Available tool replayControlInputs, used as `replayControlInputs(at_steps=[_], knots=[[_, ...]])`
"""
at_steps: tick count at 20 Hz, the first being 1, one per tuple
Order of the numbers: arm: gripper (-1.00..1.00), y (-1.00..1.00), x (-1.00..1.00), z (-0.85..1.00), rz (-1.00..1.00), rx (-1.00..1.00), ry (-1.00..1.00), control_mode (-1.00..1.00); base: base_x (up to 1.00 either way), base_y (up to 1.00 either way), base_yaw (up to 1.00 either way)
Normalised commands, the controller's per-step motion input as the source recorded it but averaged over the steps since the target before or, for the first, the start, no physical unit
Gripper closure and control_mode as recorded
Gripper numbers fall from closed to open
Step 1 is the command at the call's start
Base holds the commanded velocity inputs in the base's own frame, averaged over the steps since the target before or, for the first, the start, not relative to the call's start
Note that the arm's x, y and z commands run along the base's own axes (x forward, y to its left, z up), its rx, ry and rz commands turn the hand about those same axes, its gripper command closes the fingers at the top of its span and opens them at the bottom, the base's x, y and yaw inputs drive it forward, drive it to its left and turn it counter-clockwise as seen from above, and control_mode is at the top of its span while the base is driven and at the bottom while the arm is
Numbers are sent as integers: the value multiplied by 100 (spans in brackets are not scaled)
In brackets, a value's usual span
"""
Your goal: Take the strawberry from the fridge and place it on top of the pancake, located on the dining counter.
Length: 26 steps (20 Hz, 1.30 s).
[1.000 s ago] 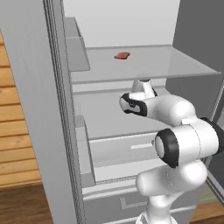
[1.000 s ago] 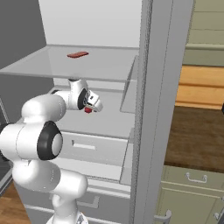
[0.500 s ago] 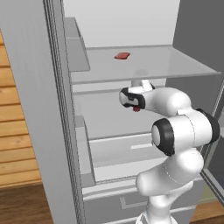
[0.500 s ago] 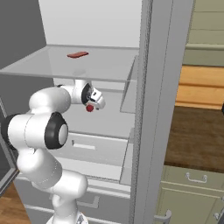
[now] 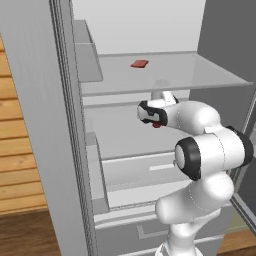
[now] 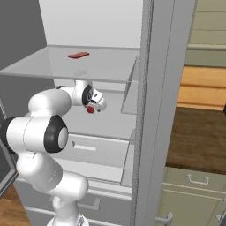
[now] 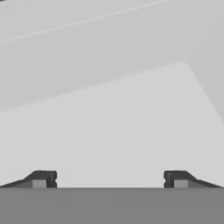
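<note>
One round strawberry (image 6: 90,109), no long axis

A flat dull red-brown piece (image 5: 139,63) lay on the upper glass shelf (image 5: 210,75). Wooden wall planks (image 5: 17,165) stood at 9 o'clock. Olive cabinets (image 6: 194,192) sat at 4 o'clock in the right base view.

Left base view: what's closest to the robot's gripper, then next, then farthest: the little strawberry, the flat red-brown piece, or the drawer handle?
1. Strawberry: right at the gripper, just under it.
2. Drawer handle: below, on the drawer front.
3. Flat red-brown piece: above, on the glass shelf.
The last two are nearly a tie.
</note>
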Motion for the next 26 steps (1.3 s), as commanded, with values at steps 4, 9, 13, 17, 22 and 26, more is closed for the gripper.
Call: replayControlInputs(at_steps=[4,9,13,17,22,26], knots=[[-100,0,-56,-31,0,0,-6,-100,0,0,0],[-100,0,-72,-27,0,0,-9,-100,0,0,0],[-100,0,-60,-29,0,0,-4,-100,0,0,0],[-100,0,-16,-9,0,0,0,-100,0,0,0],[-100,0,0,15,0,0,0,-100,0,0,0],[-100,0,0,13,0,0,8,-100,0,0,0]])
